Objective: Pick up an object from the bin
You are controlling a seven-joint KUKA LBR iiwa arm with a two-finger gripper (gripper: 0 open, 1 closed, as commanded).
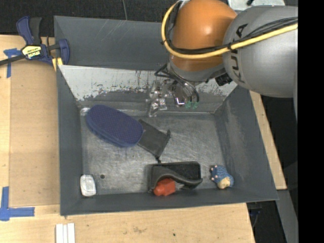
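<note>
Near the bin's [68, 151] back wall, right of centre, the gripper [171, 99] hung low under the arm's orange cover [200, 19]. Whether it was released or clenched could not be told, and nothing could be seen held in it.

One of the nearest things was a blue oval pad [114, 125] on the bin floor, toward the view's left of the gripper and a little nearer the front. Its long axis ran slantwise, from the back left down toward the middle of the bin. A dark grey flap [154, 139] touched its lower right end, and that end pointed toward the bin's centre, just in front of the gripper. To reach the pad, the gripper would likely need to shift left and forward and turn to close across the narrow width.

Well apart, along the front wall, lay a black pouch [179, 172] with a red lump [164, 188] touching its left end. A small blue and yellow toy [221, 176] lay to its right, and a small white block [87, 185] sat in the front left corner.
</note>
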